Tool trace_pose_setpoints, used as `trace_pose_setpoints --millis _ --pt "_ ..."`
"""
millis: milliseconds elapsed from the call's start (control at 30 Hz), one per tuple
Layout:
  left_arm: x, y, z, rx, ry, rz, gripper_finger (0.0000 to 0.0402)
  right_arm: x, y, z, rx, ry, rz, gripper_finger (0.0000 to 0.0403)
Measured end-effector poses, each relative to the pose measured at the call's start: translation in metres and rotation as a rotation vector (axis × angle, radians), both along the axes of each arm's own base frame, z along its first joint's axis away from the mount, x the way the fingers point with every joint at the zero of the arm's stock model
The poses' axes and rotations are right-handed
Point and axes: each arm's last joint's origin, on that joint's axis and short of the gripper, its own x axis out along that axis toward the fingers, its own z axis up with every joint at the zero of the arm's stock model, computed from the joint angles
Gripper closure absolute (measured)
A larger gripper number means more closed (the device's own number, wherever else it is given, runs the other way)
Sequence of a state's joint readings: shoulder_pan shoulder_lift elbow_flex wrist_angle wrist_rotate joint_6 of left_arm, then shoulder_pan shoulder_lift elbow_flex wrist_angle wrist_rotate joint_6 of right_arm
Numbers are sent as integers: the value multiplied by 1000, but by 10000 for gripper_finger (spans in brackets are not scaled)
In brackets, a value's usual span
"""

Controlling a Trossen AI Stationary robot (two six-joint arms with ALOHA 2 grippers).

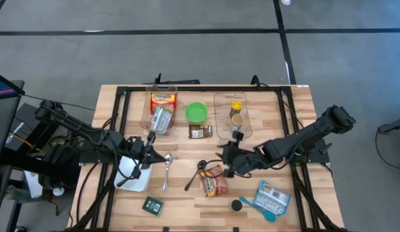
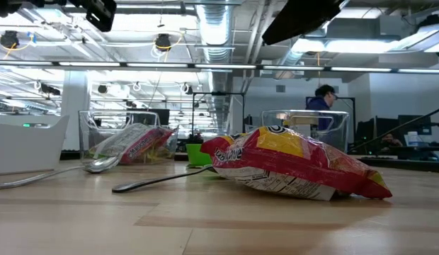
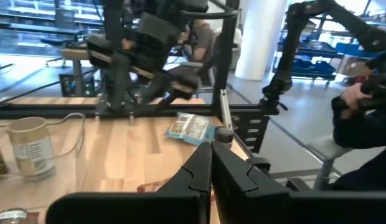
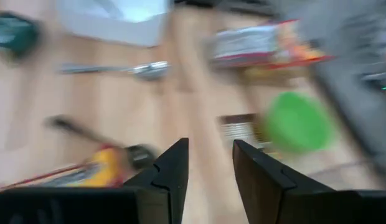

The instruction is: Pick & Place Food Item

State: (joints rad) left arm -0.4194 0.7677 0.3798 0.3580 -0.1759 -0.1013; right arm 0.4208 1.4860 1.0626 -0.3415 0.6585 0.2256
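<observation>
Two arms stood over the bench (image 1: 187, 206), and only the right one looked to be at work. Its pincer (image 1: 227, 156) hung well above the wood near the middle, fingers (image 4: 174, 168) parted a modest way with nothing between them. The red and yellow snack bag (image 1: 214, 181), which I took for the food item, lay flat on the bench at about seven o'clock from that pincer, near but not touching, with a black spoon (image 1: 194, 174) beside it. I judged this the approach step, before any grasp. The next move seemed to call for swinging the pincer toward the bag, lowering it so one finger came down on each side of the crinkled pack, then closing. Where it was meant to go I could not tell; a green bowl (image 1: 196, 113) sat at eleven o'clock. The left pincer (image 1: 147, 149) waited, closed tight and empty, over the white tray (image 1: 133, 179).
</observation>
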Motion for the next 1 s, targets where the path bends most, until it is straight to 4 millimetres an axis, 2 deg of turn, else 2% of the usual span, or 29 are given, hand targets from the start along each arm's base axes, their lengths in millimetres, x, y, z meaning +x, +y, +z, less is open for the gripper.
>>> trace_pose_setpoints --millis 233,533,733,1000 --pt "0 0 0 0 0 0 401 2 -2 -5 214 105 160 285" --pt "0 0 0 0 0 0 401 -3 -18 -14 267 264 170 285" --pt "0 0 0 0 0 0 401 -1 -21 -20 203 317 247 285" --pt "0 0 0 0 0 0 401 13 -14 -54 51 455 374 285"
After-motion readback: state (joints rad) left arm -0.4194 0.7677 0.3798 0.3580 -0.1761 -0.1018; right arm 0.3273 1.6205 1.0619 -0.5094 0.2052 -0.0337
